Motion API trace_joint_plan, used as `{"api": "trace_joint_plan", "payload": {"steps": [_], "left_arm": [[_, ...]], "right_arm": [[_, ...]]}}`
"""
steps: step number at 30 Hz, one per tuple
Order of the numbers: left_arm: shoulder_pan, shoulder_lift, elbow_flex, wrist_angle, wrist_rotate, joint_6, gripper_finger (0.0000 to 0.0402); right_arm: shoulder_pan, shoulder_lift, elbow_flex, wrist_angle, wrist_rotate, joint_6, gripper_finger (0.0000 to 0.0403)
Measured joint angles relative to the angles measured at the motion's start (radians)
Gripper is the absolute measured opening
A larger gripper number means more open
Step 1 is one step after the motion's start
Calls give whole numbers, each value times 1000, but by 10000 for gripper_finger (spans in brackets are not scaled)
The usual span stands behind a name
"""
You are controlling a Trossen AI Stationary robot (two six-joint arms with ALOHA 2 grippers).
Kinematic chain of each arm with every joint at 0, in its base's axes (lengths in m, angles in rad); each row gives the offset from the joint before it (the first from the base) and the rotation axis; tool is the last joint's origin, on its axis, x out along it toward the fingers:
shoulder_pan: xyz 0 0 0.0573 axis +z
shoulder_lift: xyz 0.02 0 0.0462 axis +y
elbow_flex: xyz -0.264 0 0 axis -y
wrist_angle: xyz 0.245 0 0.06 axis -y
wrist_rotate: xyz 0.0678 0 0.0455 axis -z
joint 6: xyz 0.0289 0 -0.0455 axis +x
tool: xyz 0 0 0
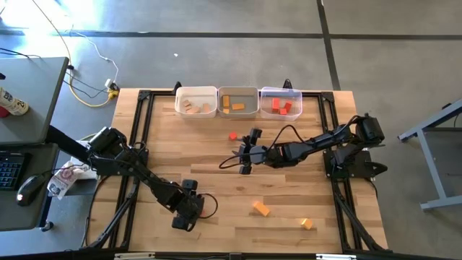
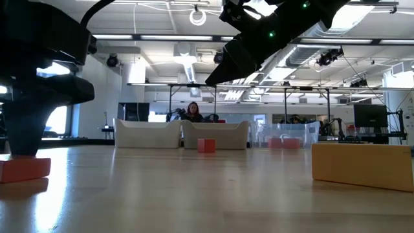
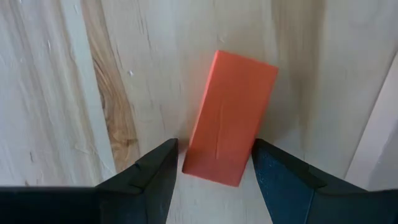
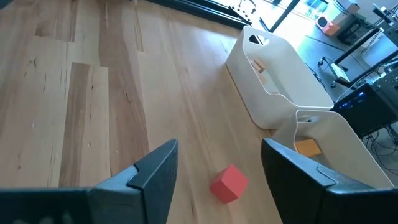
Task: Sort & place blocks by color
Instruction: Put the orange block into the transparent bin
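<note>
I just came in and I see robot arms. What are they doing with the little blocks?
They are sorting blocks by color into three bins at the table's far edge. The left gripper is down at the table with a red bar between its fingers. The right gripper hangs open above a loose red cube near the bins. Two orange blocks wait.

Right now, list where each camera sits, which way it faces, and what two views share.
High: overhead, straight down on the table, both arms and three bins.
Low: at tabletop height, level toward the bins; arms overhead.
Left wrist: on the left arm, down at a red bar between the left hand fingers.
Right wrist: on the right arm, past the open right hand toward the bins.
Shared: the red cube shows in right wrist, high and low.
</note>
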Motion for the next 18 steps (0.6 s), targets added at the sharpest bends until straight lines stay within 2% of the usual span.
{"api": "trace_joint_plan", "payload": {"steps": [5,13,18], "left_arm": [[8,4,0,6,1,20,186],[28,5,0,14,19,35,107],[53,-13,-2,14,3,34,98]], "right_arm": [[0,0,0,-6,0,0,217],[0,0,0,-9,-1,4,217],[0,0,0,-11,-118,58,217]]}}
